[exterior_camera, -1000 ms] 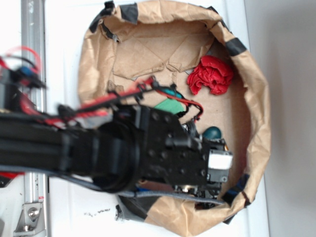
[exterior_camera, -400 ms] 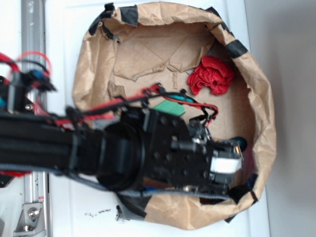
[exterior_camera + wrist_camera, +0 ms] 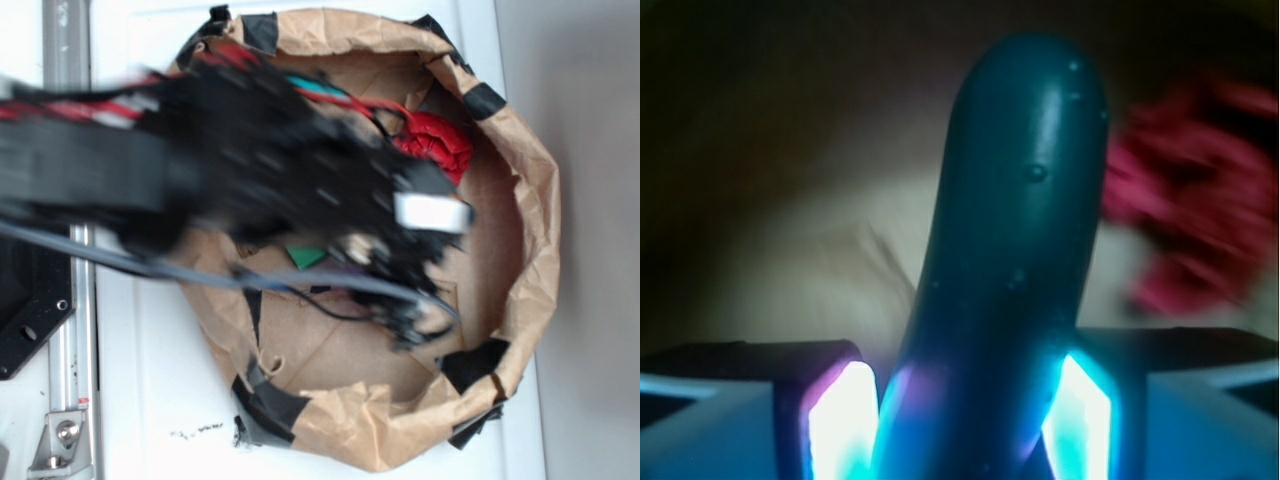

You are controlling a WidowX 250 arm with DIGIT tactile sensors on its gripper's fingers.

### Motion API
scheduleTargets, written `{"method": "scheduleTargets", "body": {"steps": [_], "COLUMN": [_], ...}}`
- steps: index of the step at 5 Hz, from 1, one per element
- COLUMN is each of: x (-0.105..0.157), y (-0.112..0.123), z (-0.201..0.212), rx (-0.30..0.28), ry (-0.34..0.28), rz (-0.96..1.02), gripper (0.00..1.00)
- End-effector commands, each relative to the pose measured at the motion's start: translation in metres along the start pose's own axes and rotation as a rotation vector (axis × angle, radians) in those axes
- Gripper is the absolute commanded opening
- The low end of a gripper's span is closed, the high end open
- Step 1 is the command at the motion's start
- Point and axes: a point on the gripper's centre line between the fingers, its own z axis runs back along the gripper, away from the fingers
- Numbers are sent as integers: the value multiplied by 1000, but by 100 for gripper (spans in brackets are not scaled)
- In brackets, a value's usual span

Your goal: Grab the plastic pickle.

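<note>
In the wrist view the plastic pickle point(image 3: 1020, 250) is a glossy, very dark green capsule standing up between my two glowing finger pads point(image 3: 840, 420), which press on its lower end. My gripper point(image 3: 960, 425) is shut on it, with the pickle's rounded tip pointing away from the camera. In the exterior view the blurred black arm reaches across the brown paper bag point(image 3: 530, 230), and the gripper point(image 3: 412, 318) hangs over the bag's floor. The pickle cannot be made out there.
A crumpled red cloth point(image 3: 445, 140) lies at the back right of the bag, also seen as a red blur point(image 3: 1190, 200). A flat green block point(image 3: 305, 257) peeks out under the arm. Black tape patches point(image 3: 475, 365) hold the bag's raised rim.
The arm has swung toward the top of the exterior view. The pickle is no longer visible on the bag floor at the right, where it lay a second ago.
</note>
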Motion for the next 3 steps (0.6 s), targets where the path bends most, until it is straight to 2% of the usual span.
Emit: {"method": "scheduleTargets", "body": {"steps": [1,2,3], "x": [-2,-13,-19], "y": [25,34,34], "z": [67,81,84], "rx": [55,56,85], "ry": [25,81,65], "rz": [-112,-95,-88], "gripper": [0,0,0]}}
